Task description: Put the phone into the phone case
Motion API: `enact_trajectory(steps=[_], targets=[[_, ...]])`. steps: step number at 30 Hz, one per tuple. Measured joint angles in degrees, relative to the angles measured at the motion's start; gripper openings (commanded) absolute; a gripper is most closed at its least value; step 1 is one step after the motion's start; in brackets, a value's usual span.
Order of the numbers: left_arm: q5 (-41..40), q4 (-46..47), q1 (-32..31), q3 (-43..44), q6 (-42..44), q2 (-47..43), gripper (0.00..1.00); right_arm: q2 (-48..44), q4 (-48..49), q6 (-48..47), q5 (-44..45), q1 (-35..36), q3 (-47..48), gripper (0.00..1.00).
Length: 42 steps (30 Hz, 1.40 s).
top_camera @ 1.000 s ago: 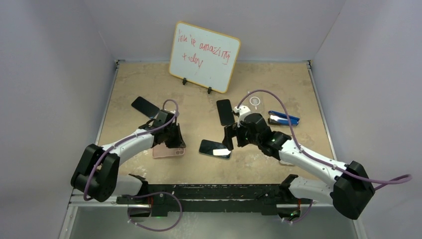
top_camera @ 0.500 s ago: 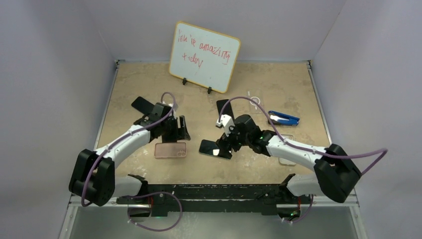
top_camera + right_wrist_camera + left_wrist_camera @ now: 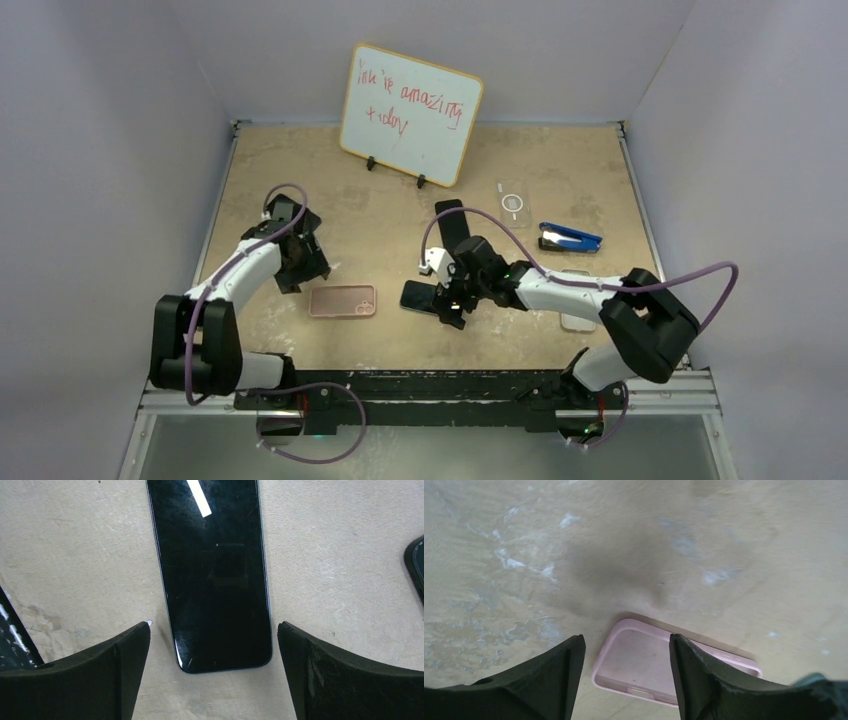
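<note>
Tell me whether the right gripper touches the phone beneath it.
Apart. Right wrist view: the phone lies between the fingers of the open right gripper, bare table showing either side.

Pale lilac walls (image 3: 110, 150) box a mottled beige tabletop (image 3: 380, 215) — stone-look, perhaps; whiteboard (image 3: 410, 112) behind.

The left pincer (image 3: 303, 268) opened, leaving the pink case (image 3: 342, 300); right pincer (image 3: 214, 625) reached the phone (image 3: 215, 575).

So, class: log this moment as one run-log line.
left gripper: open, holding nothing | right gripper: open, straddling phone | phone: flat on table, ungripped | pink case: empty, on table | phone in case: no
</note>
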Motion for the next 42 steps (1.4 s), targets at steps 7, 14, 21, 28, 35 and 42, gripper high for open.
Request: enact_trajectory(steps=[7, 14, 21, 28, 35, 42], targets=[[-2.14, -2.49, 0.7, 0.61, -2.19, 6.8, 0.59, 3.28, -0.85, -2.45, 1.75, 1.36, 1.44, 0.92], [-1.6, -1.57, 0.74, 0.11, -2.49, 6.58, 0.56, 4.42, -1.16, -4.15, 3.3, 1.7, 2.71, 0.76], [2.58, 1.42, 0.74, -2.08, -1.09, 4.57, 0.54, 4.57, -1.16, -4.92, 3.72, 1.99, 2.89, 0.71], [10.78, 5.49, 0.74, -5.62, 0.5, 2.32, 0.52, 4.46, -1.03, -4.68, 5.16, 2.19, 2.97, 0.64], [18.45, 10.03, 0.68, -8.41, 1.22, 0.79, 0.49, 3.34, -3.04, -2.1, 8.39, 2.16, 2.97, 0.53], [23.52, 14.25, -0.76, -9.84, 1.2, 0.83, 0.49, 1.2, -4.39, 4.35, 12.59, 2.16, 2.67, 0.46]])
